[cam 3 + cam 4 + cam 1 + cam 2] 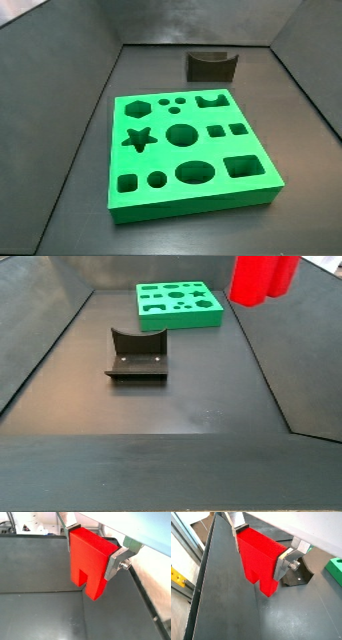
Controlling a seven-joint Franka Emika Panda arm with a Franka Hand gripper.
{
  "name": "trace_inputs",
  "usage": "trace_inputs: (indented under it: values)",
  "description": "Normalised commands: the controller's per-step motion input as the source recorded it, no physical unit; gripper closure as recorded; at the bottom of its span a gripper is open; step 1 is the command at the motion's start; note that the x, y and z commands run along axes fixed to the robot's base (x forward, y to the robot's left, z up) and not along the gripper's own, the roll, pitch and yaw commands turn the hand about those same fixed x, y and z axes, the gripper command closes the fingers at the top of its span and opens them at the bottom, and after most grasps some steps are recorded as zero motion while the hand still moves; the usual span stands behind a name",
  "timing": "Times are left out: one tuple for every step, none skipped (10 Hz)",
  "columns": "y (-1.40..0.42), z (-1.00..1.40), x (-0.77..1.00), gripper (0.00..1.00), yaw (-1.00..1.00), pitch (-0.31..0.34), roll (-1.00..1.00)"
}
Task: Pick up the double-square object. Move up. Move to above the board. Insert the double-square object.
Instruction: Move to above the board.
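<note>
Inventory: one double-square object (90,559), one board (190,152), one fixture (136,356) and my one gripper (93,556). My gripper is closed on the double-square object, with one silver finger (118,563) pressed against each of its narrow sides; the same grip shows in both wrist views (261,558). The piece hangs well clear of the dark floor (47,619). Its long axis runs roughly vertical and its two square prongs point down, the slot between them open at the lower end — one prong reaches a little lower in both wrist views. In a side view the red piece (262,278) appears at the upper edge of the picture, prongs down, cut off at the top, so my fingers do not show there. The board lies flat on the floor; its cut-outs include a star, a hexagon, circles, an oval and squares, and nothing sits in any of them. In a wrist view the fixture (299,571) stands just behind the held piece, and one green corner of the board (335,568) shows beyond it. In both side views the fixture (211,65) stands apart from the board (178,305) — not touching it.
</note>
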Motion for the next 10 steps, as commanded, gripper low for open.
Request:
trace_inputs:
  values:
    - [-1.00,0.06,0.09,1.00,-1.00,0.046,-0.11]
    - [-1.00,0.07,0.09,1.00,-1.00,0.046,-0.12]
    - [-1.00,0.06,0.08,1.00,-1.00,0.051,-0.13]
    - [-1.00,0.07,0.09,1.00,-1.00,0.069,-0.14]
    - [-1.00,0.07,0.09,1.00,-1.00,0.089,-0.16]
    - [-1.00,0.07,0.09,1.00,-1.00,0.105,-0.19]
    - [-1.00,0.07,0.09,1.00,-0.96,0.118,-0.19]
    - [-1.00,0.07,0.09,1.00,-0.67,0.108,-0.16]
    - [-1.00,0.08,0.09,1.00,-0.43,0.098,-0.12]
    - [-1.00,0.08,0.09,1.00,-0.21,0.097,-0.09]
